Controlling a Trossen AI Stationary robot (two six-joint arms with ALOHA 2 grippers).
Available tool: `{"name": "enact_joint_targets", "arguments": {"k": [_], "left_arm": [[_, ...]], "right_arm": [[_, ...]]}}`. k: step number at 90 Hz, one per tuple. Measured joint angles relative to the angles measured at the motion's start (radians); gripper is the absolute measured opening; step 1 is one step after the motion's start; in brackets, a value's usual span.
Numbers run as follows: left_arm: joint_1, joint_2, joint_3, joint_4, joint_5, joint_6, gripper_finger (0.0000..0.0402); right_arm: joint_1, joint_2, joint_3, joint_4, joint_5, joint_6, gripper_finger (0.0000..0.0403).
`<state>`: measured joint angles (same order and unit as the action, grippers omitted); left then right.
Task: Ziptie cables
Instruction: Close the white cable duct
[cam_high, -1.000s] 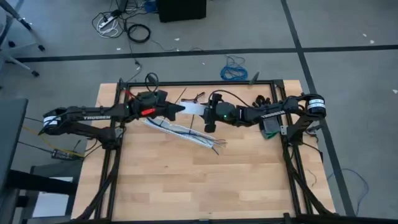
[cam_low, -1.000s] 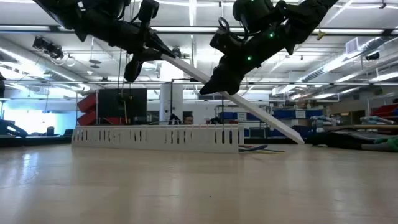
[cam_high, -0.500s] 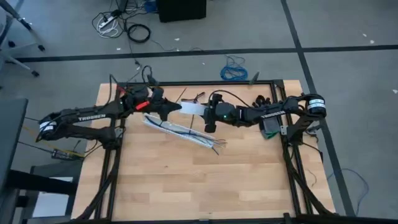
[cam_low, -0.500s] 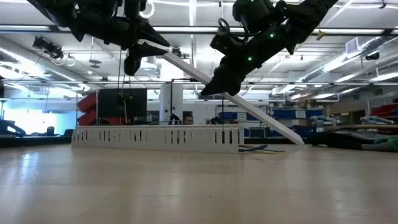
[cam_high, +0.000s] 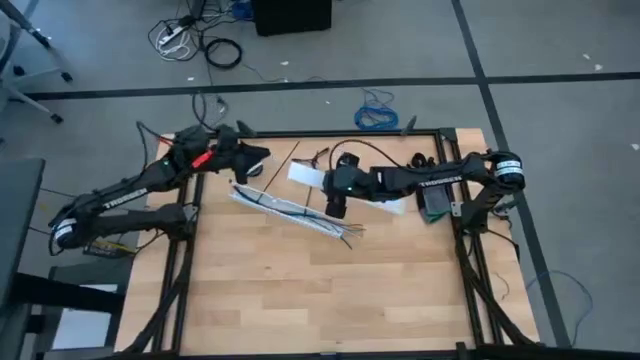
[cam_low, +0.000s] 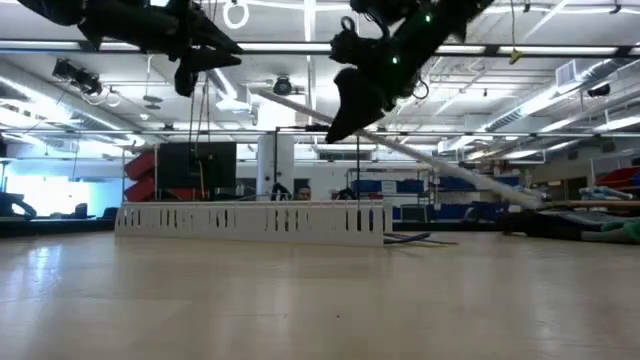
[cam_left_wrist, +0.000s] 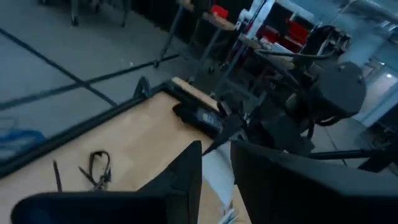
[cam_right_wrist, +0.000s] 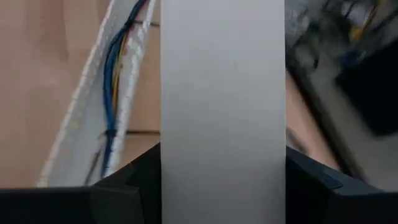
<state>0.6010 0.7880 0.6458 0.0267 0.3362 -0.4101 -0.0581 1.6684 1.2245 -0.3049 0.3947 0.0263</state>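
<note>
— Right gripper (cam_high: 331, 190)?
— Clamped on white strip (cam_high: 305, 174), above table (cam_high: 300, 290) near far edge.
— Left gripper (cam_high: 262, 155)?
— Slightly parted, empty, toward far left corner.
— Cables (cam_high: 292, 208)?
— Lying in slotted strip, mid-table.

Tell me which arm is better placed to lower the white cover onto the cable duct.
Right. The right gripper clamps the white cover just above the slotted duct holding the cables; the left gripper is empty, off by the table's far edge.
</note>
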Motion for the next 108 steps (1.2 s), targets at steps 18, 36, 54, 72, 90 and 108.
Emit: {"name": "enact_joint_targets", "arguments": {"k": [18,36,54,72,90,108], "left_arm": [[0.013,-0.025,0.001,-0.100,0.101,0.165,0.0078],[-0.031,0.031,0.000,-0.220,0.243,0.468,0.0078],[-0.135,0.188,0.000,-0.159,0.253,0.574,0.0078],[-0.197,0.367,-0.001,-0.032,0.252,0.595,0.0078],[-0.228,0.463,-0.001,0.043,0.248,0.593,0.0078],[-0.268,0.538,0.000,0.105,0.226,0.591,0.0078]], "right_arm": [[0.011,-0.001,0.065,-0.149,-0.172,0.212,0.0227],[0.048,-0.001,0.056,-0.261,-0.248,0.353,0.0225],[0.107,0.040,0.027,-0.269,-0.240,0.432,0.0225],[0.131,0.166,0.027,-0.275,-0.242,0.437,0.0230],[0.133,0.191,0.030,-0.273,-0.236,0.441,0.0224],[0.133,0.187,0.033,-0.285,-0.254,0.455,0.0227]]}}
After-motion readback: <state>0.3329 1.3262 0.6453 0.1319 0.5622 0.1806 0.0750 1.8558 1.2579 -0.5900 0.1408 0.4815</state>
